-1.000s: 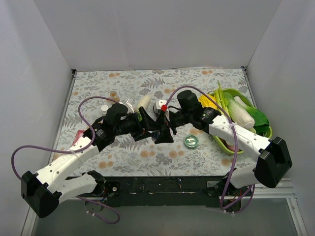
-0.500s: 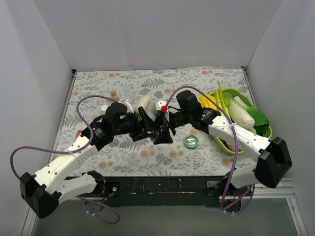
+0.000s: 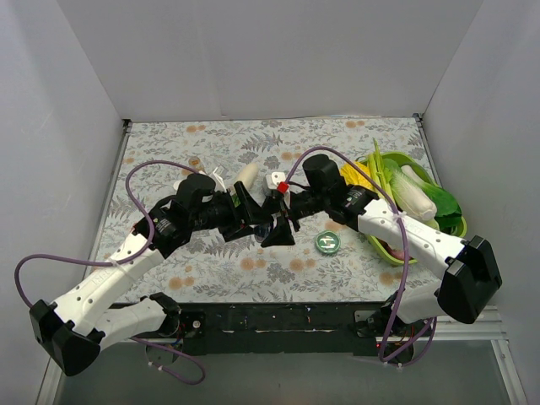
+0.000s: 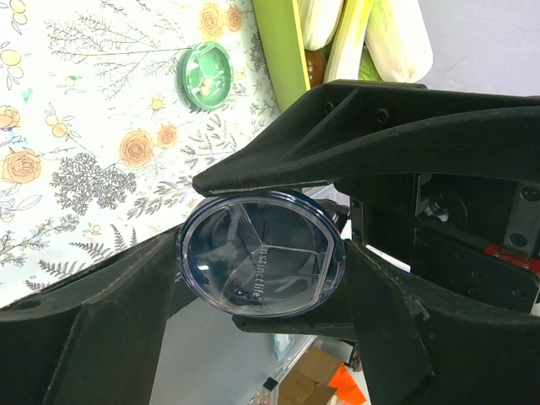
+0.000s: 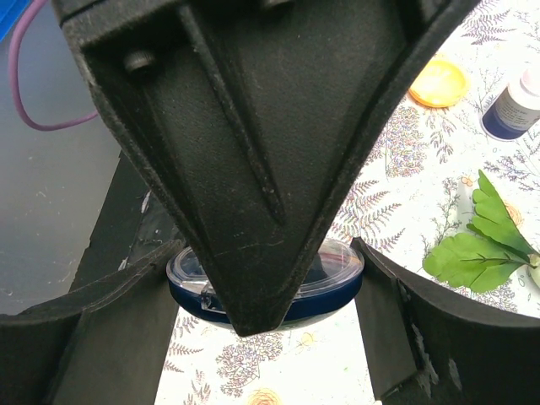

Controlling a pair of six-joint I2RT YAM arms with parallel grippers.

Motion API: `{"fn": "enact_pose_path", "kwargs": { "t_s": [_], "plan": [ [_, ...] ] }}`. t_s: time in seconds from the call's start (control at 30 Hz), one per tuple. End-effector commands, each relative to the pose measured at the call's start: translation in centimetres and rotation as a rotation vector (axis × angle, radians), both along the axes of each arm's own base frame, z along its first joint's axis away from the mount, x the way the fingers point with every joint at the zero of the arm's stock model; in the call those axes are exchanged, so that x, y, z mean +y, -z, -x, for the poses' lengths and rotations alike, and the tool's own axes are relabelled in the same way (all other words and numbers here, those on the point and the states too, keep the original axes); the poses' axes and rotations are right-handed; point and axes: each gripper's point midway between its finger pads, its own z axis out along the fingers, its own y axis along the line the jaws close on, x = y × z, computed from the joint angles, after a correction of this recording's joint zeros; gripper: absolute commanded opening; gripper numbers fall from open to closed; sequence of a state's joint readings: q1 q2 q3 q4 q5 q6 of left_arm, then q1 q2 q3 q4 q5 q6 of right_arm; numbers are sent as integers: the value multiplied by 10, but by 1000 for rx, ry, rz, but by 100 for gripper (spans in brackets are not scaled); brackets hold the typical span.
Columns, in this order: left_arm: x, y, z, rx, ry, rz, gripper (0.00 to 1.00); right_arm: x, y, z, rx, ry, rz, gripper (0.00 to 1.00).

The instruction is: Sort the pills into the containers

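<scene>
Left gripper (image 3: 253, 221) clamps one side of the silvery-blue tin (image 5: 331, 288), held above the table (image 3: 211, 278). The right gripper (image 3: 283, 228) clamps the other. Green-topped tin (image 3: 328, 243) waits beside. With the clear lid (image 4: 253, 266) on and no pills visible inside, sorting looks barely begun.

One blue tin (image 4: 260, 263), one green tin (image 4: 207, 76)
</scene>
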State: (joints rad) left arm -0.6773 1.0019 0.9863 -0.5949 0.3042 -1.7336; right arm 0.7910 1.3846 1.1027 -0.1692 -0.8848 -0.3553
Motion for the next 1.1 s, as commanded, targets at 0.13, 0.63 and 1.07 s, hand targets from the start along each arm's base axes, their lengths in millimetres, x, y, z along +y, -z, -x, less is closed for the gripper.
{"fn": "enact_pose_path", "kwargs": {
  "t_s": [0.13, 0.63, 1.07],
  "plan": [
    [12, -34, 15, -21, -1, 57, 65, -16, 28, -24, -35, 126, 104, 7],
    [22, -38, 20, -62, 18, 12, 86, -17, 32, -21, -23, 115, 106, 7],
    [16, -19, 33, -66, -10, 259, 98, -17, -14, 22, 172, -63, -50, 7]
  ]
}}
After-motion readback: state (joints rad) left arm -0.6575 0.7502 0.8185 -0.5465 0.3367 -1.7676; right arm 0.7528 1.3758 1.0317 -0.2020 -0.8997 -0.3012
